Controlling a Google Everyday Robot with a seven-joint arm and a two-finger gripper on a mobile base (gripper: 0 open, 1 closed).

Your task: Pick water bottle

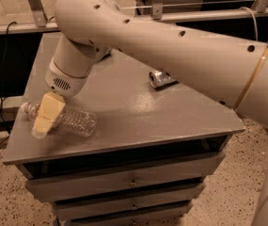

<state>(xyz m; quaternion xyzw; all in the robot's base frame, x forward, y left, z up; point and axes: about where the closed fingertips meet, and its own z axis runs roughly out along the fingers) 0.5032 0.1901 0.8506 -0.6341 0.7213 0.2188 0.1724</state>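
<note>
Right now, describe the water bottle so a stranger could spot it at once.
Find the grey drawer cabinet; on its top, near the front left corner, the water bottle lies on its side with the pincer over it. It is clear ribbed plastic and longer than the crushed silver can lying farther back on the right.

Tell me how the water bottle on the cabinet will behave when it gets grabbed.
The water bottle lies on its side, so it probably rolls if nudged. It looks clear and empty, so likely light, and its thin ribbed wall may dent. The gripper is over its middle.
</note>
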